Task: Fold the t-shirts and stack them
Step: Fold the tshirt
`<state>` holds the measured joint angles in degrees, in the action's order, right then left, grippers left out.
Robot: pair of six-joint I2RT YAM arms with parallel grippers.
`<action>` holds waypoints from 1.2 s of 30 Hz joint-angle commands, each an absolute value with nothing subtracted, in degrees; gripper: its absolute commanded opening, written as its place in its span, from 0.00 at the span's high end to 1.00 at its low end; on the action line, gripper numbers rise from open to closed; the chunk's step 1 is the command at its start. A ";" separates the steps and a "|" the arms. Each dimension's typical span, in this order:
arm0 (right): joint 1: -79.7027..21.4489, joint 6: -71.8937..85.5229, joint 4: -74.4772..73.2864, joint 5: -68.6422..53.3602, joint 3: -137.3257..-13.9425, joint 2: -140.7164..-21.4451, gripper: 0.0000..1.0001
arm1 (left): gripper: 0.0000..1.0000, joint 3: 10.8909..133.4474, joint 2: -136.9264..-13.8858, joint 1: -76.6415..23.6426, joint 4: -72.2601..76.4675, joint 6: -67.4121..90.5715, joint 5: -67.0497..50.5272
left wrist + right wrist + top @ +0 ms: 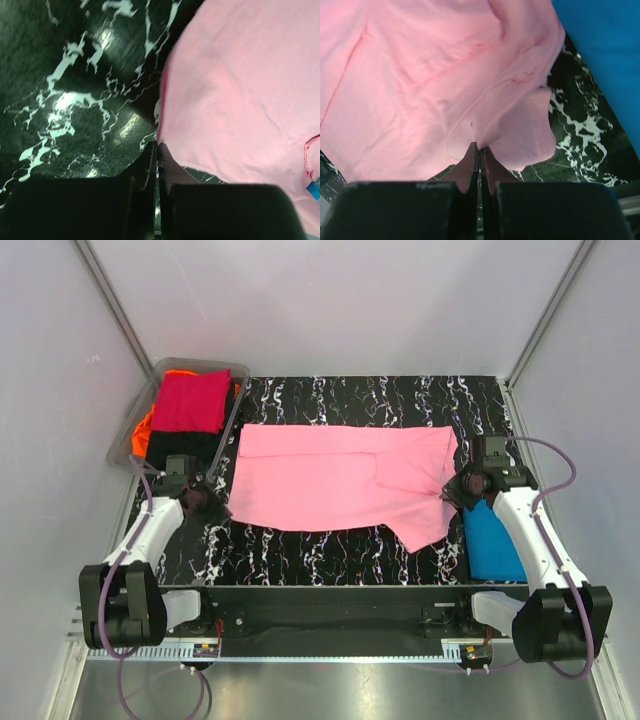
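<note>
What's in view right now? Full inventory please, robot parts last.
pink t-shirt: 1, light pink, spread out mid-table
blue t-shirt: 1, bright blue, folded, at the table's right edge beside the right arm
crimson t-shirt: 1, crimson, folded, on top in the bin
orange t-shirt: 1, orange, in the bin, showing under the crimson one
black t-shirt: 1, black, in the bin, near side
bin: 1, clear plastic, far left corner of the table
table: 1, black with white marbling
left gripper: 1, black, shut on the pink t-shirt's near left corner
right gripper: 1, black, shut on the pink t-shirt's right end
</note>
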<state>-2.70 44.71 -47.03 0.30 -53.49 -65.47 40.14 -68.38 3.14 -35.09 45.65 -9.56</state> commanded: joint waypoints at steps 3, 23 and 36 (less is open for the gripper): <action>-3.25 36.57 -42.80 1.40 -63.88 -74.08 1.00 | 1.00 50.79 -74.35 3.34 -34.10 41.58 -6.51; -2.46 29.79 -43.33 0.53 -91.67 -102.74 1.00 | 1.00 74.78 -99.30 0.26 -33.22 42.36 -5.01; -0.35 29.18 -43.33 0.62 -91.49 -105.20 1.00 | 1.00 79.28 -104.94 0.26 -33.22 43.24 -1.15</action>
